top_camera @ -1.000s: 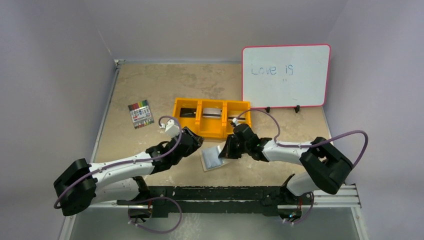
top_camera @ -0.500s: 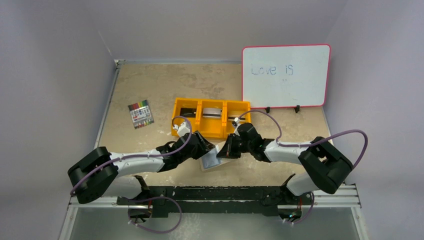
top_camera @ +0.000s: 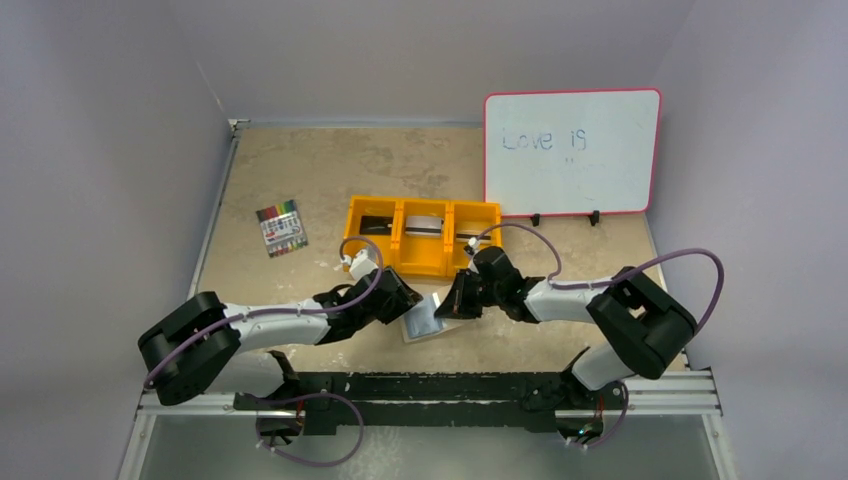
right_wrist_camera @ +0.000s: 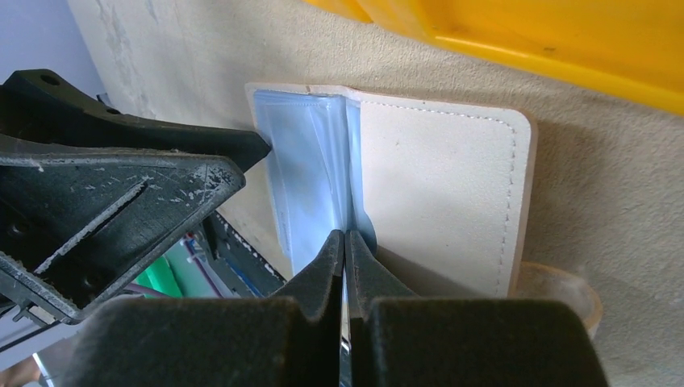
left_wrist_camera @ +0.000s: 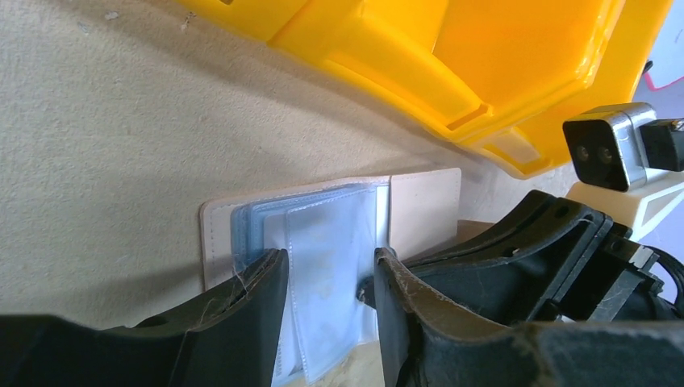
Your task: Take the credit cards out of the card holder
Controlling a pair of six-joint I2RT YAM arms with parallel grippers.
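The flat tan card holder (left_wrist_camera: 419, 205) with light blue sleeves (left_wrist_camera: 323, 234) lies open just before the orange plastic tray (top_camera: 400, 264). My right pincer (right_wrist_camera: 344, 242) is closed at its fold. My left pincer (left_wrist_camera: 329, 266) is half wide over the sleeves, so I would pinch several sleeves together.

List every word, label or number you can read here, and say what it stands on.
"Love is": handwritten in blue on the whiteboard.
Print on the marker pack: too small to read.
No writing shows on the card holder or the orange tray.
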